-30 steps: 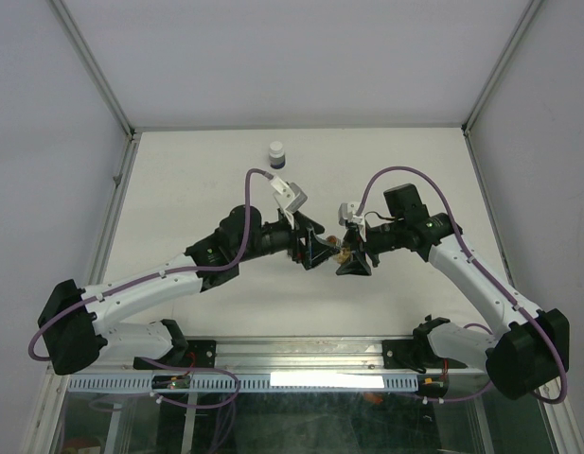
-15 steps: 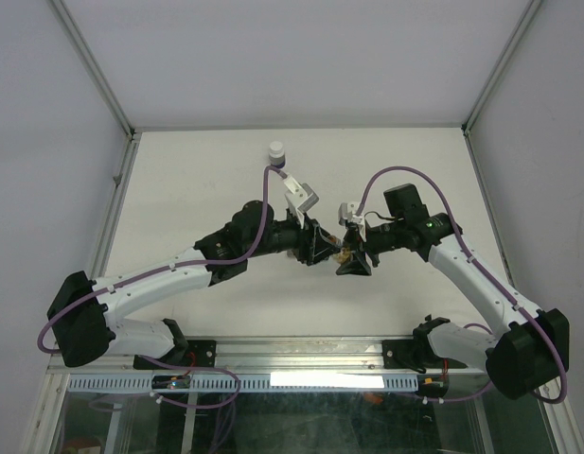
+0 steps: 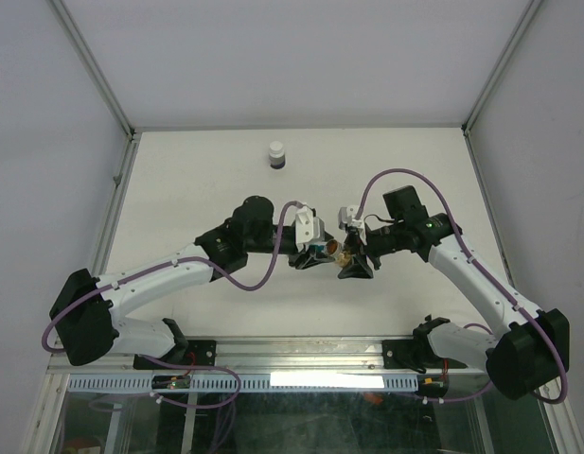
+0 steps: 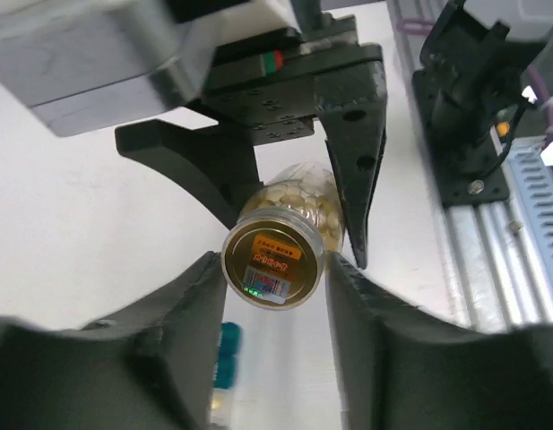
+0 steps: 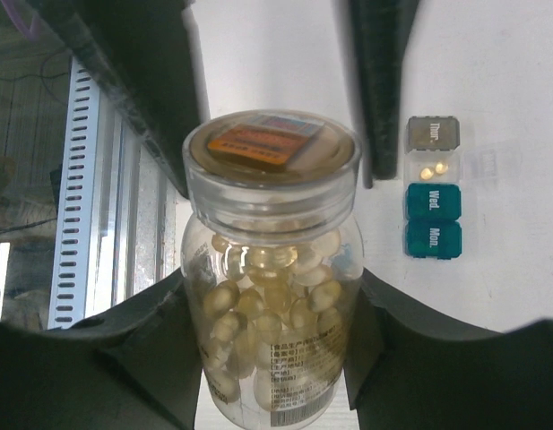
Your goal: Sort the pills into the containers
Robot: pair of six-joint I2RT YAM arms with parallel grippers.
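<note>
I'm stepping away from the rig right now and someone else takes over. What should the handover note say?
Right pincer: shut on the pill bottle, held up between the arms.
Left pincer: opening around the bottle's cap, not gripping it.
Containers on the table beneath: a grey cell, a clear cell and two teal cells in a row.
Done: two pills lie in the clear cell.
Left: the cap is on; take it off and dose the other cells.
A second white-capped bottle stands at the far side, apart from both arms.
</note>
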